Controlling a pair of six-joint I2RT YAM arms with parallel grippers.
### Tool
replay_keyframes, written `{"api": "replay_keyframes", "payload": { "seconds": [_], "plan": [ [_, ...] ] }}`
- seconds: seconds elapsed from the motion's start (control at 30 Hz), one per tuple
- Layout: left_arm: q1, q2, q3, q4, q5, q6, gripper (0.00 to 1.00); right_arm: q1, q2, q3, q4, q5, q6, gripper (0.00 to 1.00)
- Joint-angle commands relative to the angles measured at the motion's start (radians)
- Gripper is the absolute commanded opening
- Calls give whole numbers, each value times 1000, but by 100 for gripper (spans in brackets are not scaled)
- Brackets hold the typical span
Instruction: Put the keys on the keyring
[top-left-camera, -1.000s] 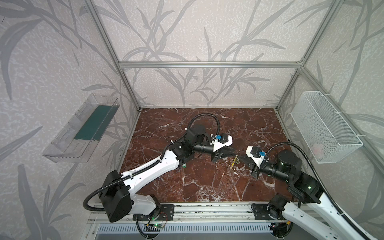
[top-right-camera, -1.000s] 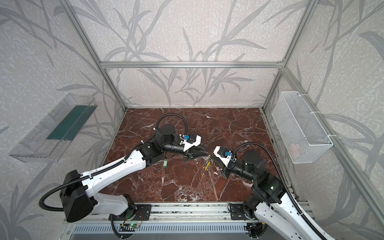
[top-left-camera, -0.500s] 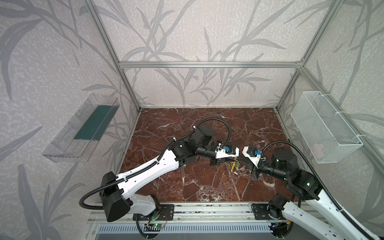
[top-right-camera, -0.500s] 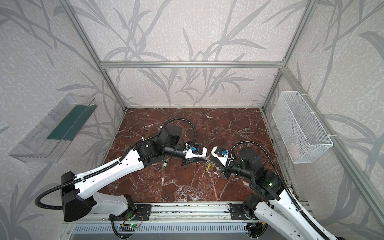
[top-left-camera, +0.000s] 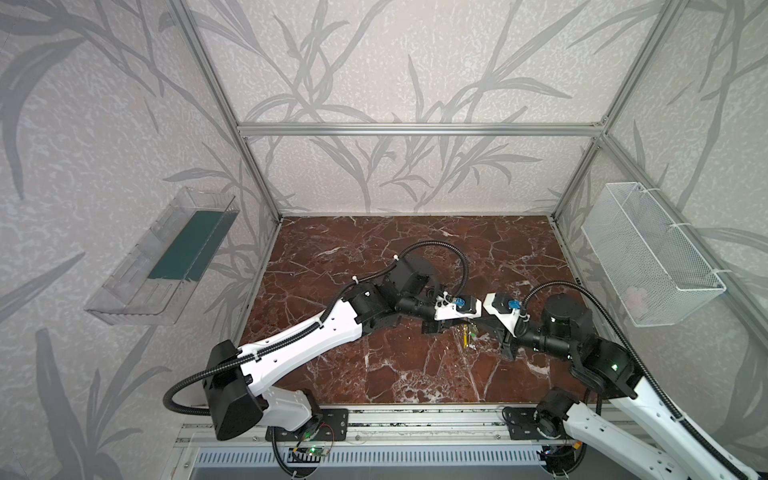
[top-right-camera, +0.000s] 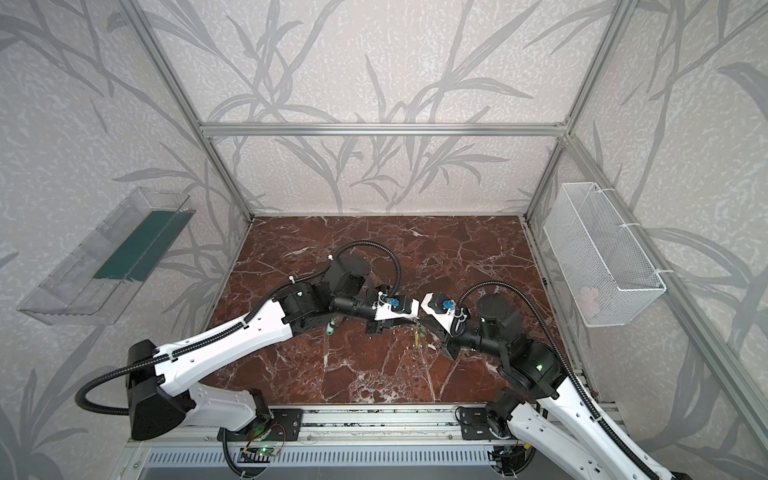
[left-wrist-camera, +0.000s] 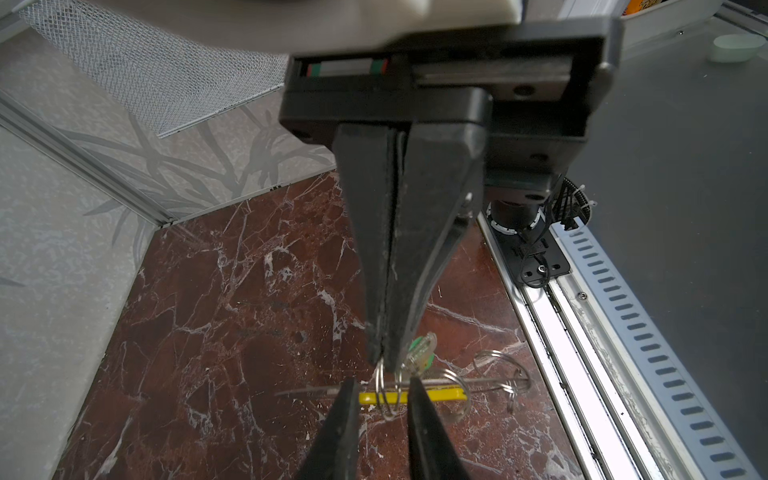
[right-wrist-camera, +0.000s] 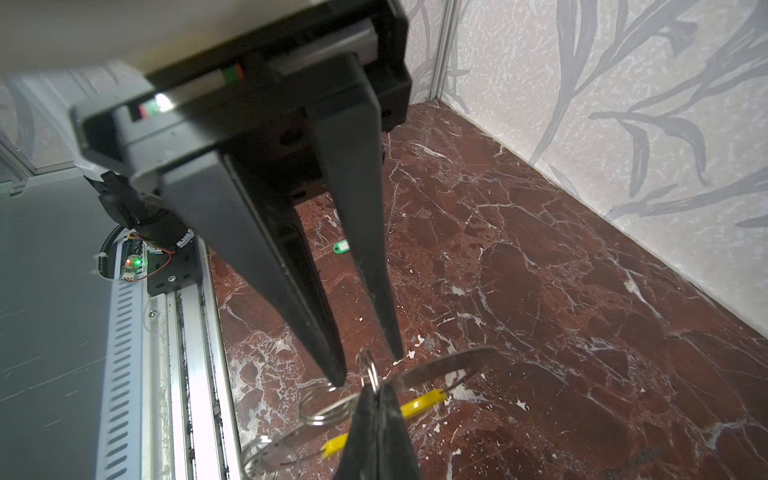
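1. The right claw (left-wrist-camera: 385, 362) is pressed together, pinching a small wire ring (left-wrist-camera: 388, 397) at its very tips. The ring's loop sticks out beyond them.
2. The first key (left-wrist-camera: 419, 349) shows only as a green tag just beside the right claw's tips, and its metal blade is hidden. Whether the small wire ring belongs to this key cannot be told.
3. The left claw (right-wrist-camera: 368, 365) is spread. Its two fingers stand one on each side of the small wire ring, with a gap on both sides in the wrist views.
4. The keyring (right-wrist-camera: 436, 365) runs its grey band right under the spot where the claws meet. Its yellow sleeve (right-wrist-camera: 419, 405) shows on both sides of the right claw's fingers.
5. Whether the band is also caught in the right claw's pinch, or whether the small wire ring is threaded on it, cannot be told.
6. Other split rings (left-wrist-camera: 498, 368) sit along the band.
7. In both top views the claws meet tip to tip just off the middle of the counter (top-left-camera: 374, 257), toward 4 o'clock. The yellow sleeve (top-left-camera: 465, 343) shows just below them.
8. The second key (top-right-camera: 330, 330) lies on the counter toward 8 o'clock, well apart from the claws and close by the left arm. The right wrist view shows its green tag with a white label.
9. A wire basket (top-left-camera: 648, 257) hangs on the wall at 3 o'clock, and a clear tray (top-left-camera: 166, 257) on the wall at 9 o'clock.
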Motion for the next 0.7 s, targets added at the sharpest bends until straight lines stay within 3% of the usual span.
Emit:
{"api": "replay_keyframes", "payload": {
  "seconds": [0.0,0.47,0.67],
  "plan": [
    [-8,17,41,-3,-15,11,21,-3,-4,22,13,-20,13,0],
    [-9,30,32,22,13,-10,0,-2,-4,2,34,-1,12,1],
    [13,11,-8,94,64,-89,0,-4,-94,-32,21,103,6,23]
  ]
}}
